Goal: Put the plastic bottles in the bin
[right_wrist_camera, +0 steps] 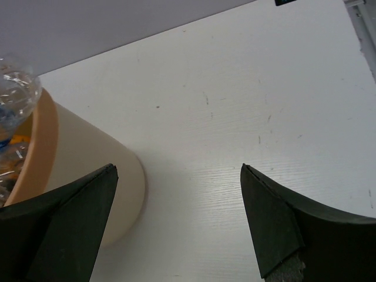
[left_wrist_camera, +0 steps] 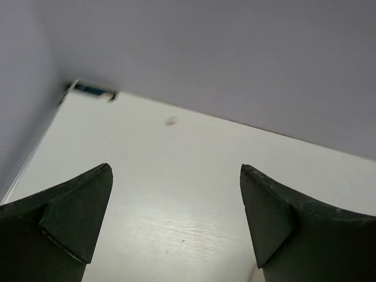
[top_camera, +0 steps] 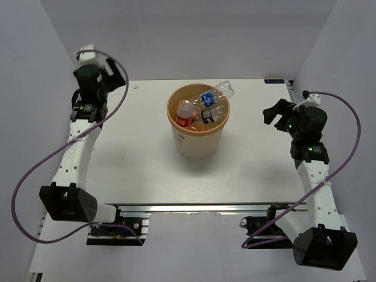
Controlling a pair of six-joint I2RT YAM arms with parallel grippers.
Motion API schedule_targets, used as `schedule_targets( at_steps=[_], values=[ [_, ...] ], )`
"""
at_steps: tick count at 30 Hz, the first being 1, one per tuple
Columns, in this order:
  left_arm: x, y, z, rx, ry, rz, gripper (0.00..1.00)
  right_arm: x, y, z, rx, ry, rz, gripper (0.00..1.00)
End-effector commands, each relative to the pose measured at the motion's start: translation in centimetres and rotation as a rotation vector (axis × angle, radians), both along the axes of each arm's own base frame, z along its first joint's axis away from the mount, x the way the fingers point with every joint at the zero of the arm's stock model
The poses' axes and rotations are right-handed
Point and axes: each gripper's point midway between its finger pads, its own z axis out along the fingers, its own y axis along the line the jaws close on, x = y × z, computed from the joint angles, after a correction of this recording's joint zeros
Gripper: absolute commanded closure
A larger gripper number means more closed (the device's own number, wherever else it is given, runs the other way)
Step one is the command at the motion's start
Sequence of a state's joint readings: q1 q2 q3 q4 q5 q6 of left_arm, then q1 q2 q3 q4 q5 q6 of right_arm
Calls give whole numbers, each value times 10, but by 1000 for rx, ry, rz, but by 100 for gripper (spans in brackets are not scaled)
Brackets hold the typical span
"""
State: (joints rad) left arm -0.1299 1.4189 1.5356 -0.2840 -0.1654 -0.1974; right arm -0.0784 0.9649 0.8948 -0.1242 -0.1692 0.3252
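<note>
The beige bin (top_camera: pixel 197 144) stands in the middle of the table, filled with several plastic bottles. A clear bottle with a blue label (top_camera: pixel 215 94) lies on top and sticks out over the far right rim. A red-labelled bottle (top_camera: pixel 184 115) and orange ones (top_camera: pixel 210 118) lie below it. My left gripper (top_camera: pixel 116 74) hangs open at the far left, away from the bin; in its wrist view the left gripper (left_wrist_camera: pixel 175 167) has only bare table between the fingers. My right gripper (top_camera: pixel 272 111) is open to the right of the bin. In its wrist view the right gripper (right_wrist_camera: pixel 179 167) is empty, with the bin (right_wrist_camera: pixel 97 161) and a clear bottle end (right_wrist_camera: pixel 14 88) at the left.
White walls close in the table (top_camera: pixel 135 158) on the left, back and right. A small pale speck (left_wrist_camera: pixel 171 120) lies on the table near the back wall. A blue tag (left_wrist_camera: pixel 91 89) marks a far corner. The arm bases and purple cables sit at the near edge.
</note>
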Motion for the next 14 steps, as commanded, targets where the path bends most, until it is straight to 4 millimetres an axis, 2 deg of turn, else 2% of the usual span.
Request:
schedule_targets(
  at_steps=[1, 3, 4, 7, 12, 14],
  values=[
    [-34, 68, -79, -175, 165, 354, 2, 2, -23, 12, -44, -12, -117, 11],
    [-53, 85, -123, -216, 273, 426, 2, 1, -36, 4, -60, 12, -196, 11],
    [-66, 106, -156, -251, 334, 510, 2, 1, -40, 1, -65, 18, -216, 11],
    [-83, 119, -183, -294, 343, 593, 2, 1, -43, -6, -70, 28, -229, 11],
    [-82, 121, -166, -338, 278, 572, 2, 1, -42, -11, -69, 26, -226, 11],
    [-82, 122, -159, -335, 266, 575, 2, 0, -46, -7, -75, 7, -245, 11]
  ],
)
